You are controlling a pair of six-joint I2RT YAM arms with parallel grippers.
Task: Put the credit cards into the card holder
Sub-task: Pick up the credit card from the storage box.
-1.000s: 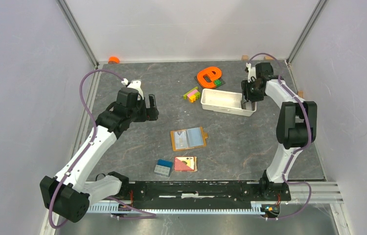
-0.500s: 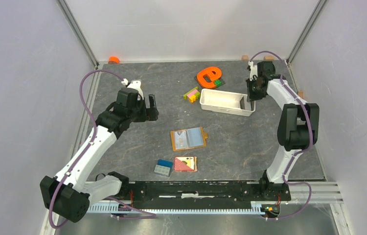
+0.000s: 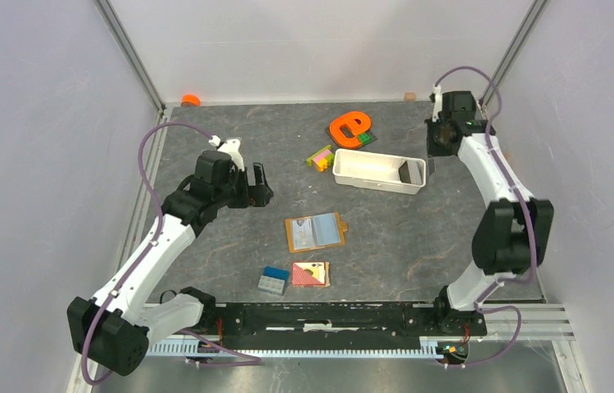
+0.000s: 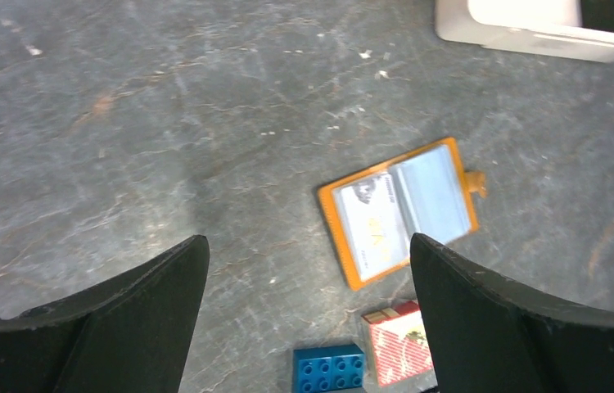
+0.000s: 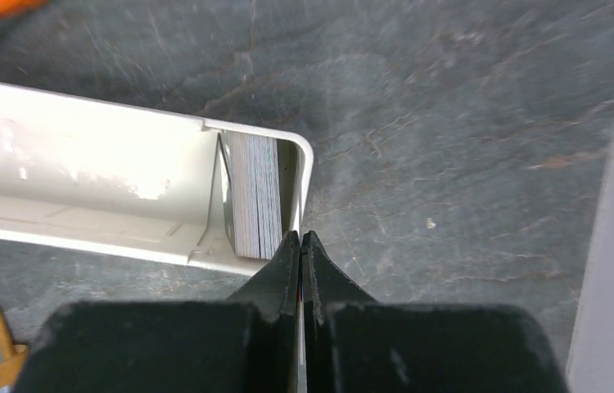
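Observation:
The card holder [image 3: 314, 232] lies open on the grey mat, tan-orange with grey-blue pockets [image 4: 398, 213]; a pale card [image 4: 373, 225] shows in its left pocket. A stack of credit cards [image 5: 255, 192] stands on edge in the right end of the white tray [image 3: 365, 166]. My right gripper [image 5: 300, 236] is shut just past that end of the tray [image 5: 99, 180], above the mat, and a thin pale card edge shows pinched between its fingers. Left of the holder and above the mat, my left gripper [image 4: 308, 246] hangs wide open and holds nothing.
A blue block [image 3: 273, 280] and a red-and-tan tile [image 3: 310, 273] lie just in front of the holder. Behind the tray is an orange letter shape [image 3: 349, 128], and by the tray's left end are small coloured bricks [image 3: 319, 156]. An orange cap [image 3: 191, 100] sits in the back left corner. Walls enclose the mat.
My right gripper has closed, risen out of the tray's right end and drawn back towards the far right corner. The left arm has edged slightly right, still open.

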